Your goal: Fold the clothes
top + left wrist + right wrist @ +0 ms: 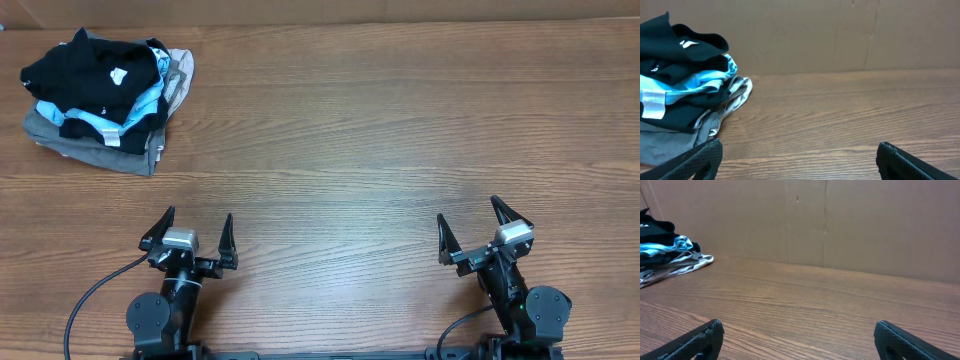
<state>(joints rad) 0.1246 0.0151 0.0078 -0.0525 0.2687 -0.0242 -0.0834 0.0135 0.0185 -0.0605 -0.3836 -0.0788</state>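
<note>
The black garment (95, 70) with a small white mark lies crumpled on top of a pile at the table's far left corner. It also shows in the left wrist view (675, 47) and, small, at the left edge of the right wrist view (655, 230). My left gripper (190, 238) is open and empty near the front edge, well short of the pile; its fingers frame bare wood (799, 155). My right gripper (470, 232) is open and empty at the front right, far from the pile (797, 335).
Under the black garment lie a light blue shirt (130, 112) and grey folded garments (95, 150). A brown cardboard wall (840, 220) stands behind the wooden table (380, 130).
</note>
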